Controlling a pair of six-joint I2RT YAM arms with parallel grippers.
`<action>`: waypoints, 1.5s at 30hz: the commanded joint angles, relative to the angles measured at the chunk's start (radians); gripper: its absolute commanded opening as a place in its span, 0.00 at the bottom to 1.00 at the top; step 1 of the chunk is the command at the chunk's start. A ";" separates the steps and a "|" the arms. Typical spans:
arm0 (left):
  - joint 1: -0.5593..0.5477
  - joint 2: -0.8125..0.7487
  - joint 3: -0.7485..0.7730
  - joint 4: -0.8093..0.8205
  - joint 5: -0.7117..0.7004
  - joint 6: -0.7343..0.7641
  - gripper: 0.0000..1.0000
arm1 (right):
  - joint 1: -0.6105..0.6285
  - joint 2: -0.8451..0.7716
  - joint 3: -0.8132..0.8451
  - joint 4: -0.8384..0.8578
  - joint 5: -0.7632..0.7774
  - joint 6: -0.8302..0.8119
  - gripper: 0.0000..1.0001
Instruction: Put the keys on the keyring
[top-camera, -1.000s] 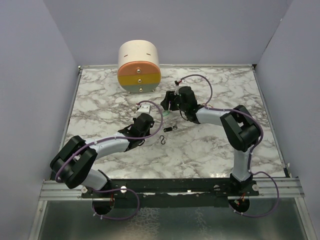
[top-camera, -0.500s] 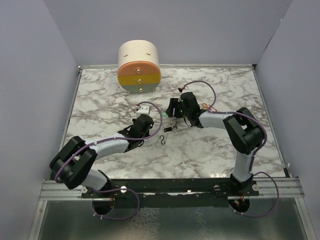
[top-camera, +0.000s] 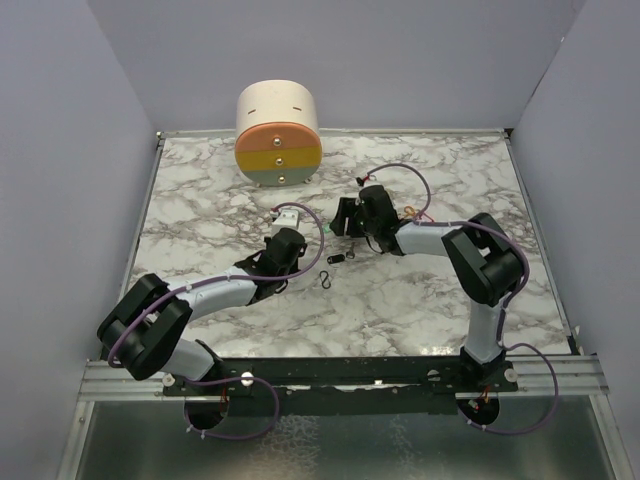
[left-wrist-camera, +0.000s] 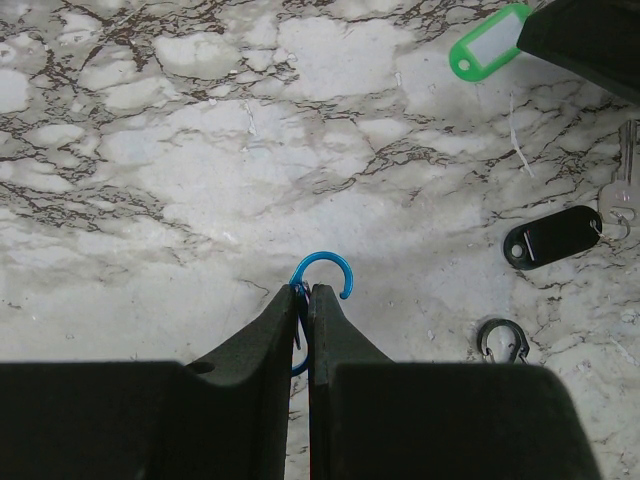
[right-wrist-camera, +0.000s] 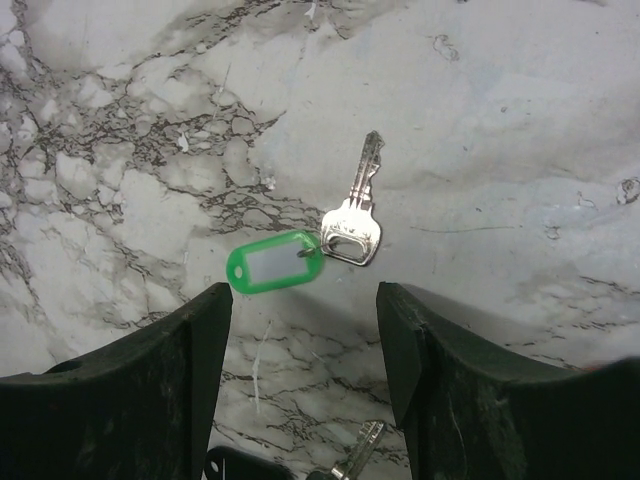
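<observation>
The left gripper (left-wrist-camera: 308, 292) is clenching a blue open-hooked metal carabiner keyring (left-wrist-camera: 325, 268) at its tips. The right gripper (right-wrist-camera: 300, 295) is hanging released, its jaws straddling a silver metal key (right-wrist-camera: 353, 222) that is lying flat, joined to a green plastic tag (right-wrist-camera: 275, 265). Closing here is risking a pinch on the tag instead of the key, or the thin blade skidding across the slick white-and-grey marbled tabletop (top-camera: 420, 290); plain lilac walls (top-camera: 60, 200) are enclosing it.

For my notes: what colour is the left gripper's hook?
The hook is blue; left wrist view.
</observation>
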 joint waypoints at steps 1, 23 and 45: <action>0.007 -0.021 -0.008 0.015 0.016 0.001 0.00 | -0.004 0.054 0.042 0.030 -0.037 0.022 0.61; 0.008 -0.024 -0.005 0.011 0.015 0.004 0.00 | -0.004 0.191 0.182 0.055 -0.077 0.017 0.61; 0.010 -0.018 -0.007 0.025 0.022 0.004 0.00 | -0.004 0.128 0.112 0.036 0.049 0.053 0.56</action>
